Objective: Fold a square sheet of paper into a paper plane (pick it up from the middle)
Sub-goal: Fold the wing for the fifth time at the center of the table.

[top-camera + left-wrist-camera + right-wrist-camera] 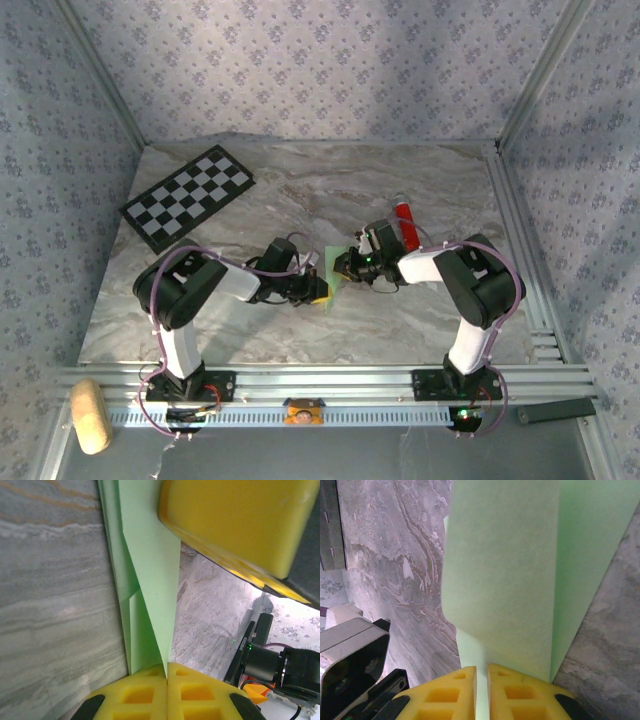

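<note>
Clearly, both grippers are at the folded green paper (334, 268) between them, low over the marble table (300, 190). The left gripper (166, 672) is pressing its yellow fingers (140, 695) fully together with no gap showing, and the narrow end of the paper is running straight into the seam between the tips. Away from those tips the paper is stretching out as a long, slim strip with layered creases. Its far end is meeting a broad yellow finger of the other arm (235, 525), beyond the left tips and off to their right.

The right gripper (481, 675) is holding its fingers (520, 695) almost together. A thin slit is remaining between them, and green is showing inside it, so these tips are not clamping the paper yet. Just beyond them the paper is spreading as a wide flap, with a second layer showing to the right of it.

From above, the two sets of fingers are facing each other nearly tip to tip, with the paper between them. A red tube (403, 213) is lying behind the right fingers, apart from the paper. A checkerboard (188, 197) is lying well away, beyond the left fingers.
</note>
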`<state>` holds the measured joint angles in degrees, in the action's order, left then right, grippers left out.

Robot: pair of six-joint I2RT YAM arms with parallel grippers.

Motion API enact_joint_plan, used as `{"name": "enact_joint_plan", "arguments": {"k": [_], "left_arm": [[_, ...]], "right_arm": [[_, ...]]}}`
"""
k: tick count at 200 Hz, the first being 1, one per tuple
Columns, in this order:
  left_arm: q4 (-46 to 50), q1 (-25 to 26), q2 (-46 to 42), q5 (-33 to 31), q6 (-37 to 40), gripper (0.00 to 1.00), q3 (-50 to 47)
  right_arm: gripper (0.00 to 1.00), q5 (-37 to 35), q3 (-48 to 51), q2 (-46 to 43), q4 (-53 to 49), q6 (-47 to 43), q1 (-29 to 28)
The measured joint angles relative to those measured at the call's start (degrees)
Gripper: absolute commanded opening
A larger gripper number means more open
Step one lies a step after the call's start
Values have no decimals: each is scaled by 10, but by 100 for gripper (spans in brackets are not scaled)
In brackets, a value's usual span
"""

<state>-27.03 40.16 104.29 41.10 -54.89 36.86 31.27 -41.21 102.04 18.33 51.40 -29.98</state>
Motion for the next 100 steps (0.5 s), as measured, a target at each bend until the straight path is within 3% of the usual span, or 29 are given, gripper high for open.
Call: {"name": "enact_joint_plan", "arguments": {"k": [44,100], "left_arm": [[43,1,-20,-6,19,13,2],[72,3,-26,-13,35,3,3]], "right_arm": [[15,-5,-2,0,-5,0,-2],[15,-8,-3,0,-7,0,-4]]}}
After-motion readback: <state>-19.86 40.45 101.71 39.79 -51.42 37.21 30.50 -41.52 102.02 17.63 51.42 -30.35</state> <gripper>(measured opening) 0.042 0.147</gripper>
